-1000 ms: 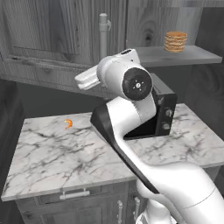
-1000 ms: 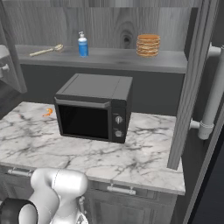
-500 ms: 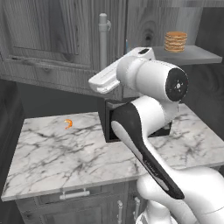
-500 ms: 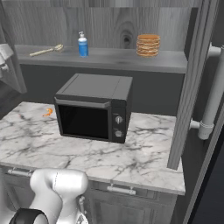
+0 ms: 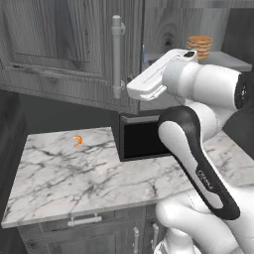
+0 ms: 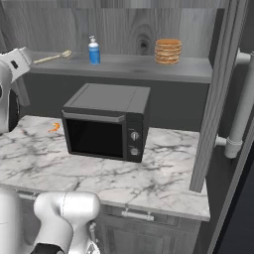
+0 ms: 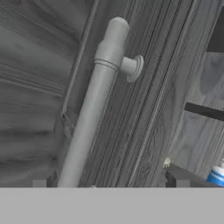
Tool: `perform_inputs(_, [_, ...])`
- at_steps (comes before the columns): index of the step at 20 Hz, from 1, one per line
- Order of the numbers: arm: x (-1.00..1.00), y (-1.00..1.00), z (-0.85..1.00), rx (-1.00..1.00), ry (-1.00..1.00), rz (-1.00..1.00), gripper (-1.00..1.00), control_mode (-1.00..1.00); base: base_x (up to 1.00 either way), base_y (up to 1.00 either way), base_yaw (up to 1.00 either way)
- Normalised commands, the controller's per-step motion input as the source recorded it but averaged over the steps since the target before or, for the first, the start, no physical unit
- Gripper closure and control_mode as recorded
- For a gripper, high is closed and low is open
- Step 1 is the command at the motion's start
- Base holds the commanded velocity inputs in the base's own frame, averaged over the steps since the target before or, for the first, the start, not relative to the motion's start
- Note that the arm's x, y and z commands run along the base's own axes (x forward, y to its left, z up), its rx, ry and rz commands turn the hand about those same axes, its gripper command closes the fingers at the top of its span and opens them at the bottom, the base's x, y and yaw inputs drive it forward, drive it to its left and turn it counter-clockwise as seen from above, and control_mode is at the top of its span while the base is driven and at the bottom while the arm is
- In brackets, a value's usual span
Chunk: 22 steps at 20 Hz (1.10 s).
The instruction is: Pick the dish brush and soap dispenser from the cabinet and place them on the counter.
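Thin tan wooden dish brush (image 6: 52,58) lying on dark grey cabinet's grey shelf (image 6: 124,67) | small blue soap dispenser (image 6: 94,51) upright beside it | tan disc stack (image 6: 168,51) further right | two-finger gripper (image 7: 109,186) spread wide, empty, facing silver bar handle (image 7: 94,109) | white marble counter (image 6: 163,173) bears black microwave (image 6: 106,121).

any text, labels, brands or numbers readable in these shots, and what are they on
Small white lettering on the robot arm's forearm in the left base view: too small and blurred to read.
Soap dispenser: no readable label.
Microwave: two knobs, no legible markings.
Nothing else carries text.
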Motion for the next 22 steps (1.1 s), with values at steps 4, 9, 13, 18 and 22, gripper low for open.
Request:
perform_inputs(4, [-0.08,-0.4,0.17,0.05,0.0,0.12,-1.0,-1.0,0.0,0.0,0.0])
perform_inputs(9, [-0.09,-0.4,0.18,0.05,0.0,0.12,-1.0,-1.0,0.0,0.0,0.0])
perform_inputs(13, [-0.07,-0.38,0.17,0.04,0.0,0.11,-1.0,-1.0,0.0,0.0,0.0])
perform_inputs(18, [-0.05,-0.36,0.12,0.0,0.0,0.11,-1.0,-1.0,0.0,0.0,0.0])
perform_inputs(22, [-0.01,-0.33,0.07,0.02,0.0,0.12,-1.0,-1.0,0.0,0.0,0.0])
